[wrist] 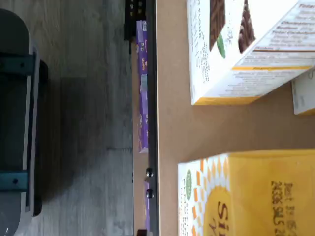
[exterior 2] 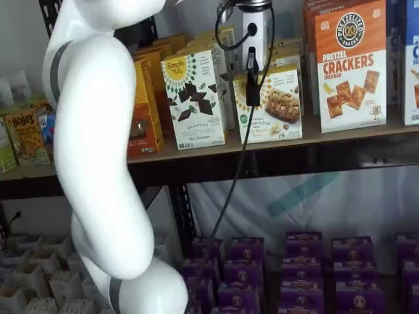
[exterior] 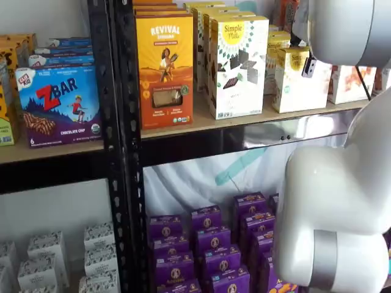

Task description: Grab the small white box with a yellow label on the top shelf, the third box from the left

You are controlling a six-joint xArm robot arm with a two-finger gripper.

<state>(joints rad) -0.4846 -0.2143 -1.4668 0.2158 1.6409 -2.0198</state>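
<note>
The small white box [exterior: 298,82] with a yellow top and round yellow label stands on the top shelf [exterior: 201,126], right of the tall white Simple Mills box [exterior: 238,67]. It shows in both shelf views [exterior 2: 272,108]. My gripper [exterior 2: 253,88] hangs in front of the small box's upper left part. Only one black finger shows, side-on, so I cannot tell whether it is open. A dark bit of the gripper [exterior: 308,66] also shows before the box. In the wrist view the box's yellow top [wrist: 266,191] lies close below the camera on the tan board [wrist: 197,128].
An orange-yellow Revival box [exterior: 164,70] stands at the shelf's left, a Pretzel Crackers box [exterior 2: 350,65] at its right. The tall Simple Mills box [wrist: 241,49] is close beside the small one. Purple boxes [exterior: 214,244] fill the lower shelf. My white arm [exterior 2: 105,163] blocks part of the view.
</note>
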